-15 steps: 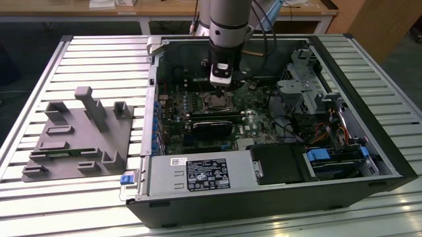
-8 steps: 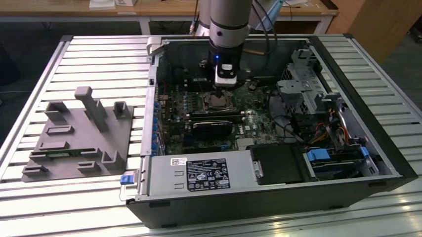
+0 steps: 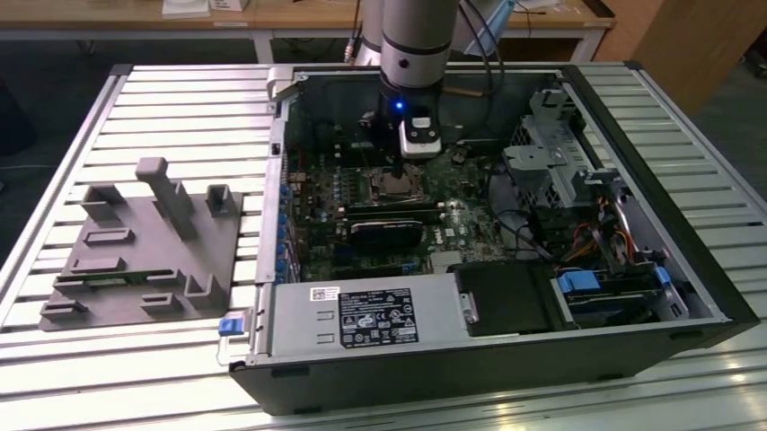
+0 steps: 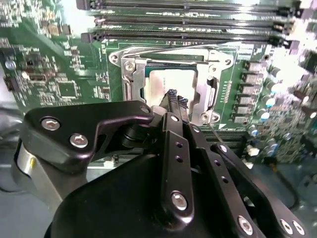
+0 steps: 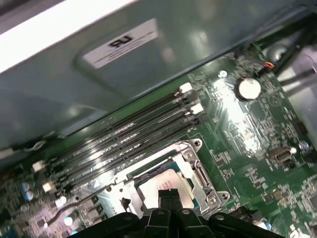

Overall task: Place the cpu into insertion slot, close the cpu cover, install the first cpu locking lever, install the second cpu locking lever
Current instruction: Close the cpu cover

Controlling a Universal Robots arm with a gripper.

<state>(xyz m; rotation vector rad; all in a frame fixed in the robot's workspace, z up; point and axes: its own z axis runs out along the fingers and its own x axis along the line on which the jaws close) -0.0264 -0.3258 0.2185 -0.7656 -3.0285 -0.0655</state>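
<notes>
The claw [image 4: 175, 98] hangs with fingertips pressed together, gripping nothing, just over the chip [image 4: 163, 80]. The chip lies inside the silver frame [image 4: 130, 82] on the green board [image 4: 59, 59] - its near edge hidden.

Long black memory slots [image 4: 188, 20] run just beyond the claw [image 4: 174, 99], across a green circuit board [image 4: 59, 59]; a round silver coin battery [image 5: 248, 88] sits on that board, farther from the claw; an open computer case [image 3: 480, 377] surrounds the claw; its labelled power supply [image 3: 359, 319] lies well apart from the claw; a grey fixture plate [image 3: 132, 260] with upright blocks rests on the slatted metal table [image 3: 180, 108], outside the case, farthest off.
</notes>
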